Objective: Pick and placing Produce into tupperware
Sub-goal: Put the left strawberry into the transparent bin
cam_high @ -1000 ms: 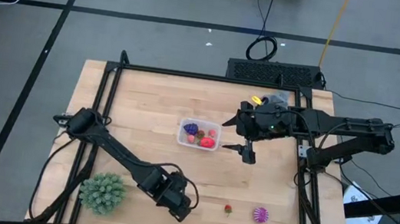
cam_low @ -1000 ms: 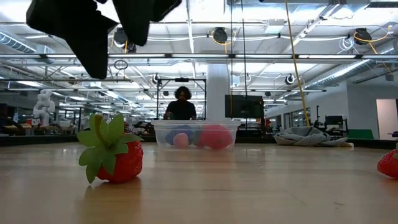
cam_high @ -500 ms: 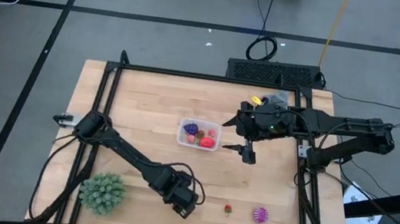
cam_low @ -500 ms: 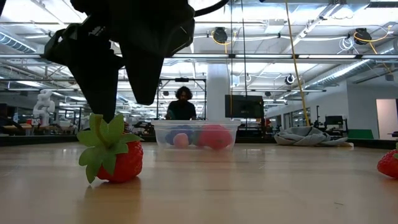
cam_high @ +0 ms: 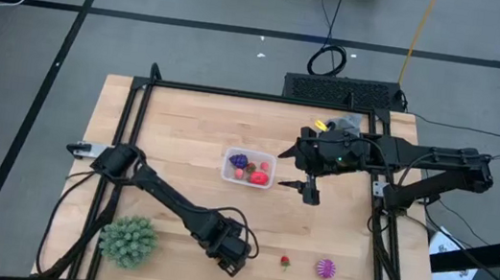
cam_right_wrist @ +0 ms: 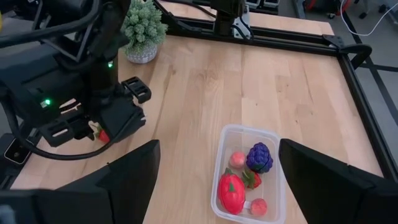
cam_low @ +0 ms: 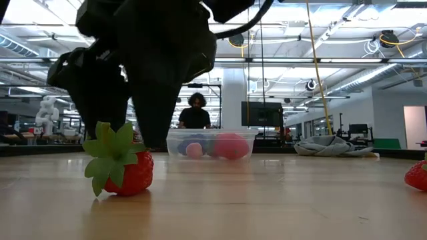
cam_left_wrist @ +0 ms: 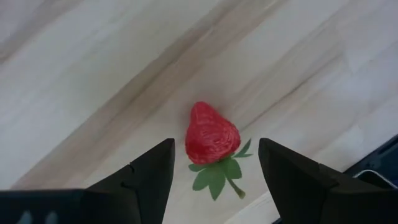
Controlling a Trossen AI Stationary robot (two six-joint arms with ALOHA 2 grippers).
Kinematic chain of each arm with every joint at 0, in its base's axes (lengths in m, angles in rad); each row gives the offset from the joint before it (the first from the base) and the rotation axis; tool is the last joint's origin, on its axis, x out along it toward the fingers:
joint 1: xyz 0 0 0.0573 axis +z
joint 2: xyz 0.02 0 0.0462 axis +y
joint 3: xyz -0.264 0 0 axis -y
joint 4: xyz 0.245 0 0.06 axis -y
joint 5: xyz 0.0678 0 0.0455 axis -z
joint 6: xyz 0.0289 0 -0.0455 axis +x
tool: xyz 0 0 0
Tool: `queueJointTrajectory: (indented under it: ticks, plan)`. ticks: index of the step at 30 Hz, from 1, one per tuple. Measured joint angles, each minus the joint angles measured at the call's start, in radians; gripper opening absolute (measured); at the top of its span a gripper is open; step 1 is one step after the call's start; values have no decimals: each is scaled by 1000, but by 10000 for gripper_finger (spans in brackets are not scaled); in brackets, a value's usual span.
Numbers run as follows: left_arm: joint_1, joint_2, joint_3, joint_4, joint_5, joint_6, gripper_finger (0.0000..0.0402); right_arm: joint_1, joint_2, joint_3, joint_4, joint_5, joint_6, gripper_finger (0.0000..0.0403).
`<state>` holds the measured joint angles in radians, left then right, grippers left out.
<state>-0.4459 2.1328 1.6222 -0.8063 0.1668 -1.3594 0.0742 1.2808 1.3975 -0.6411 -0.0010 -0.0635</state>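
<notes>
Near the desk's front edge the left tool (cam_left_wrist: 214, 168) hangs over the strawberry (cam_left_wrist: 211, 137), fingers apart straddling it, leafy cap toward the wrist, while the right tool (cam_high: 308, 188), wide open, waits beside the tupperware (cam_high: 248, 168).

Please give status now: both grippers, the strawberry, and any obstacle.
Left gripper open, above strawberry, not touching. Right gripper open, waiting beside tupperware. Strawberry lies on table, free. Nothing blocks the way to it.
</notes>
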Motion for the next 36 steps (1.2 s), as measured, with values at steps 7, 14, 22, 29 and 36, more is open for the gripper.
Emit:
queueJointTrajectory:
  ticks: [7, 14, 22, 29, 36]
  plan:
    - [2, 25, 1, 17, 27, 3, 237, 0, 0, 0, 1, 0, 0, 320]
    - [3, 43, 0, 34, 69, 23, 236, 0, 0, 0, 1, 0, 0, 320]
    - [8, 43, 0, 31, 46, 31, 236, 0, 0, 0, 1, 0, 0, 320]
    - [11, 43, 0, 31, 36, 45, 228, 0, 0, 0, 1, 0, 0, 320]
    - [17, 43, 0, 41, 29, 67, 155, 0, 0, 0, 1, 0, 0, 320]
